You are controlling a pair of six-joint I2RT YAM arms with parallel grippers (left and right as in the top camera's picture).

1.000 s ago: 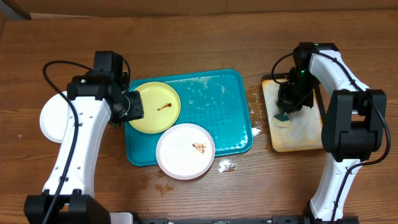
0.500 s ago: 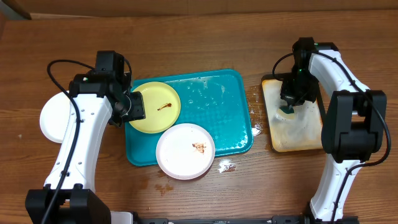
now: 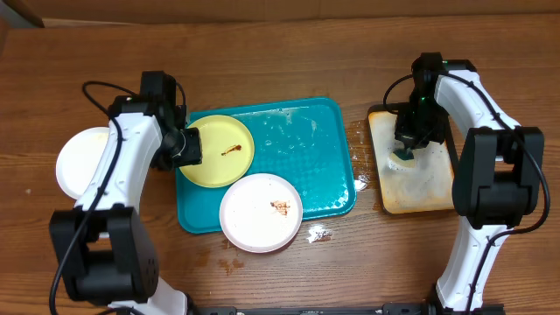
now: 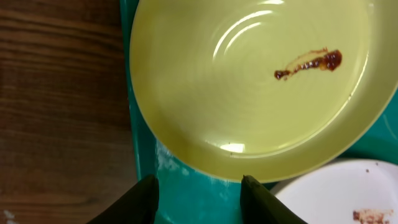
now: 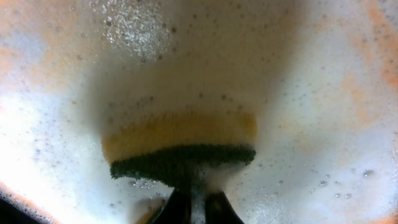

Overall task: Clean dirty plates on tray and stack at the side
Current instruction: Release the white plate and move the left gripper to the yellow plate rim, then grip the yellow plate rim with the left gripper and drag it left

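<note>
2 plates [image 3: 217, 150] [image 3: 261, 212] on tray [image 3: 315, 149], 3rd plate [image 3: 72, 162] left; small tray [image 3: 420, 197] right

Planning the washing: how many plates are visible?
3: yellow-green plate on the tray; white plate overhanging its front rim; second white plate on the table, far left, partly hidden.

Even, soft light from above; the surface [image 3: 289, 61] shows faint shadows. Small glare streaks sit on the yellow-green plate [image 4: 255, 81]. The right wrist view is close and blurry.
</note>
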